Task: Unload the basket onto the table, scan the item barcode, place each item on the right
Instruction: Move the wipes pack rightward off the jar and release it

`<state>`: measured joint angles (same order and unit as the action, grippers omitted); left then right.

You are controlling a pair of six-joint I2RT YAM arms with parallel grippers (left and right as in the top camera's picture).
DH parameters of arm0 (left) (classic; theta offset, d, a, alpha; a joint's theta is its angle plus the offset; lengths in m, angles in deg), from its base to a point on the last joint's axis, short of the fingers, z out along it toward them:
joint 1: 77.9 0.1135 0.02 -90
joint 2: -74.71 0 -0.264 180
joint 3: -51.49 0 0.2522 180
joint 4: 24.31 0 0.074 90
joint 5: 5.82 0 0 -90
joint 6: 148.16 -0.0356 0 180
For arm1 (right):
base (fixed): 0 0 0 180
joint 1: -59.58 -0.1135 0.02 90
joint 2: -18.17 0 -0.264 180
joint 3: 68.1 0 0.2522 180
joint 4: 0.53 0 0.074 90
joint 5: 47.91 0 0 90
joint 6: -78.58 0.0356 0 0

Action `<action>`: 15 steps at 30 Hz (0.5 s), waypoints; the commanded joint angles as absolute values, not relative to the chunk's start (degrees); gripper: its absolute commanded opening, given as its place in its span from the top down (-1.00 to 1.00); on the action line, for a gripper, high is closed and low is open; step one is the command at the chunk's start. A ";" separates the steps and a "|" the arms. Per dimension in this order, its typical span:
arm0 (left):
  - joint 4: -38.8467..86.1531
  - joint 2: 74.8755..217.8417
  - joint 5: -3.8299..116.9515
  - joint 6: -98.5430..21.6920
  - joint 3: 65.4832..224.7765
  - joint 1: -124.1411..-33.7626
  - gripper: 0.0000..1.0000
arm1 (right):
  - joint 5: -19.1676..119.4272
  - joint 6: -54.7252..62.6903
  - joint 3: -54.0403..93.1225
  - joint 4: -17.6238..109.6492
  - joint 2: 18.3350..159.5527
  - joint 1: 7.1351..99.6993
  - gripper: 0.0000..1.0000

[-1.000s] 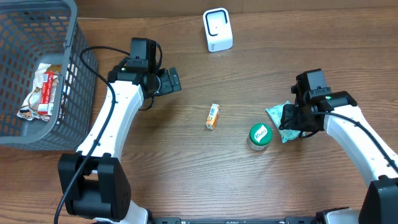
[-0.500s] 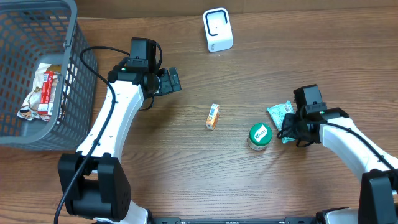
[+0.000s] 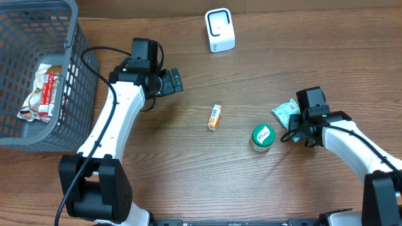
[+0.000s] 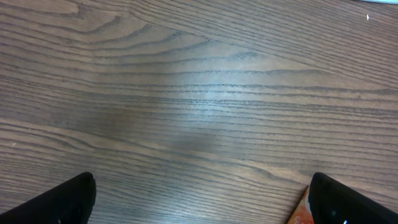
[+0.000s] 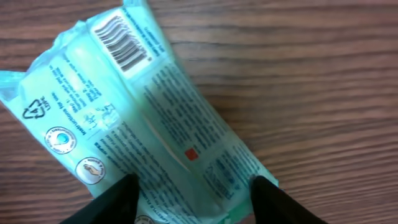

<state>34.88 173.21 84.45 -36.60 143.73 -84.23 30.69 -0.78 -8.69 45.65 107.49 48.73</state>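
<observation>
Looking across the wooden table [image 3: 207, 182], the grey mesh basket [image 3: 75, 69] fills the far-left corner with a snack packet [image 3: 43, 94] lying inside it. The white scanner [image 3: 220, 29] stands at the far edge, near the middle. Between them is bare wood, and there is more of it along the near edge. The middle is busier: a small orange box [image 3: 215, 117] lies alone at centre, well apart from the green-lidded tub [image 3: 262, 137] to its right.

Just beyond that tub is the wipes pack [image 3: 286, 112], flat on the wood and well short of the scanner. It is close to the tub, so room is tight on that side.

Now the tools. The left gripper [image 3: 174, 82] hovers right of the basket with its jaws spread wide and nothing between them. In its wrist view the dark fingers [image 4: 68, 199] sit at the bottom corners over bare wood, with a sliver of the orange box beside the right one.

The right gripper [image 3: 295, 127] is down at the wipes pack. In its wrist view the fingers [image 5: 106, 202] straddle the pack's near end, partly parted and touching or nearly touching its sides. I cannot tell whether they pinch it. The barcode [image 5: 121, 43] faces up at the pack's far end.
</observation>
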 commanded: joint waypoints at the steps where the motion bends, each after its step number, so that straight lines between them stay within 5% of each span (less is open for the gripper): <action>1: 34.83 172.84 84.78 -35.64 144.15 -84.25 -0.99 | 28.31 -3.10 -5.10 48.32 107.64 49.06 -0.26; 13: 34.83 172.84 84.78 -35.64 144.15 -84.25 -1.00 | 45.35 6.61 25.54 73.26 107.05 49.06 -0.61; 15: 34.83 172.86 84.78 -35.64 144.15 -84.25 -1.00 | 49.73 6.63 27.53 73.39 107.05 49.06 -1.00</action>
